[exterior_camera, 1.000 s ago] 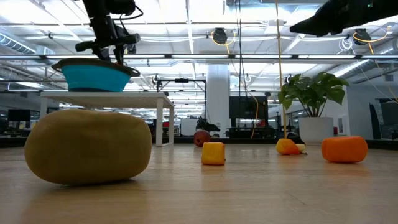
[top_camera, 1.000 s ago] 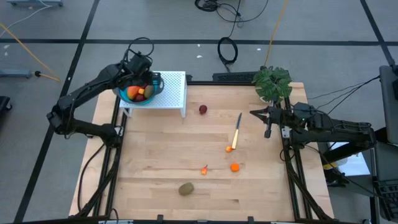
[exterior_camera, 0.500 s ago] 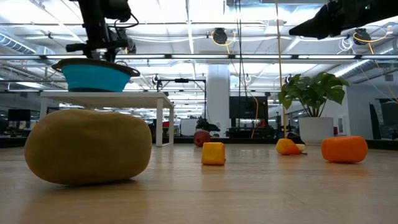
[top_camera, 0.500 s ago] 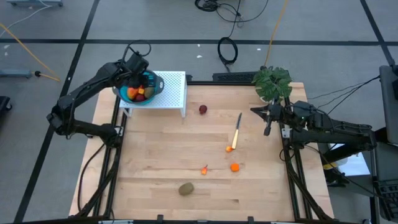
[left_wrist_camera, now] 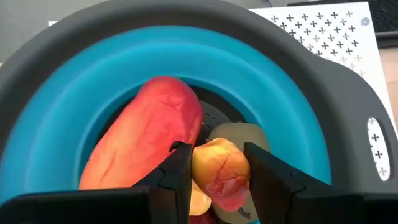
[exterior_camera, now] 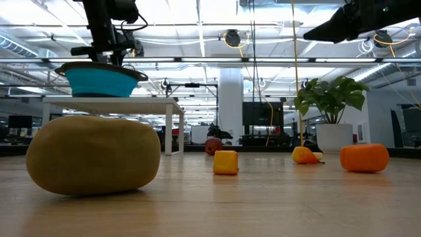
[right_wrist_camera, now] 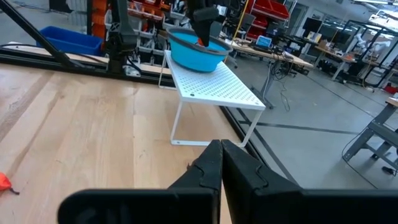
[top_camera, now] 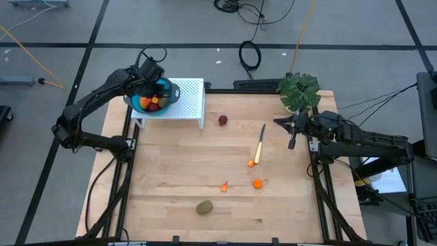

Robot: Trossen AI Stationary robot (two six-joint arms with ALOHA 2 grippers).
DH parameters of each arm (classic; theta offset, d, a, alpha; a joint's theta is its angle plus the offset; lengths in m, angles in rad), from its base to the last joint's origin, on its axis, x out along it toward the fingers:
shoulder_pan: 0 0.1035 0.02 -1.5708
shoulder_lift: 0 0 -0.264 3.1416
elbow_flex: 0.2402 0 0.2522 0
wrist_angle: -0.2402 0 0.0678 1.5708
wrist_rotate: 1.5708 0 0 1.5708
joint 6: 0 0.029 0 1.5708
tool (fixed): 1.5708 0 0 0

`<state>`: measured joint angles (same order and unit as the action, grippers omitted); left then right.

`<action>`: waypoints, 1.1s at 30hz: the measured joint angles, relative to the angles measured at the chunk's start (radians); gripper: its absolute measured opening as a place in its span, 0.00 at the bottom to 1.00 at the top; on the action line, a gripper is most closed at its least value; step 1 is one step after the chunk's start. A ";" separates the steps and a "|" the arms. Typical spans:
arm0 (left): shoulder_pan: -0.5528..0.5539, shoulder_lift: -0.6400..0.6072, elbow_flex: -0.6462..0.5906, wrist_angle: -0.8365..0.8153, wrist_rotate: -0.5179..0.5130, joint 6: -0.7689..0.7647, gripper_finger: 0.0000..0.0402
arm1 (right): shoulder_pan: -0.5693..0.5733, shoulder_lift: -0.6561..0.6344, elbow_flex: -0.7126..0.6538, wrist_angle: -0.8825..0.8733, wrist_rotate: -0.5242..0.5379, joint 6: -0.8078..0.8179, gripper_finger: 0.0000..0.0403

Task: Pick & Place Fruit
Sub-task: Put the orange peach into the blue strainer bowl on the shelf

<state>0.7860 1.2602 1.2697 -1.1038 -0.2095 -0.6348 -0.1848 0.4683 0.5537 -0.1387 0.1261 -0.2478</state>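
My left gripper (left_wrist_camera: 217, 152) hangs over the teal bowl (top_camera: 151, 96) on the white rack (top_camera: 188, 99) and is shut on a yellow-red fruit piece (left_wrist_camera: 219, 171). Below it in the bowl lie the long red-orange piece (left_wrist_camera: 146, 140) and a grey-green piece (left_wrist_camera: 239, 134). On the table rest a dark red ball (top_camera: 222, 120), two orange bits (top_camera: 257, 183) (top_camera: 251, 163), a small red-yellow bit (top_camera: 224, 186) and the brown-green oval (top_camera: 204, 207). My right gripper (top_camera: 280, 124) waits shut above the table's right side, beside the plant. My left gripper pinches the yellow-red fruit piece by its two sides (left_wrist_camera: 198, 167), one finger on each. The fingers (left_wrist_camera: 180, 168) come from above, pointing down into the bowl. Whether the piece is clear of the fruit under it, I cannot tell.
A yellow-handled knife (top_camera: 260, 142) lies on the table right of centre, its handle end at an orange bit. The potted plant (top_camera: 299, 91) stands at the far right corner. The rack's legs (top_camera: 202, 123) stand on the far left part. The dark red ball lies between rack and knife.
My left gripper has shifted a little sideways and slightly down over the bowl, then held still. The fruit on the table has stayed put.
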 joint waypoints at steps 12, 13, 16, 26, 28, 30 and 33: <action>0.000 0.000 0.000 0.000 0.003 0.025 0.31 | 0.000 0.010 0.000 0.024 0.000 0.000 0.00; 0.000 0.000 0.000 0.000 0.003 0.025 0.31 | 0.000 0.010 0.000 0.028 0.000 0.000 0.00; 0.000 0.000 0.000 0.000 0.011 0.028 0.31 | 0.000 0.010 0.000 0.046 0.000 0.000 0.00; 0.000 0.000 0.000 0.000 0.029 0.040 0.31 | 0.001 0.010 0.000 0.057 0.000 0.000 0.00; 0.000 0.000 0.000 0.000 0.029 0.051 0.31 | 0.001 0.010 0.000 0.057 -0.001 0.000 0.00; 0.000 0.000 0.000 0.000 0.030 0.054 0.31 | 0.001 0.010 0.000 0.057 -0.001 0.000 0.00; 0.000 0.000 0.000 0.000 0.017 0.048 0.31 | 0.001 0.010 0.000 0.056 -0.001 0.000 0.00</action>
<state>0.7857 1.2602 1.2701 -1.1042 -0.1930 -0.5864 -0.1837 0.4778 0.5537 -0.0822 0.1253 -0.2474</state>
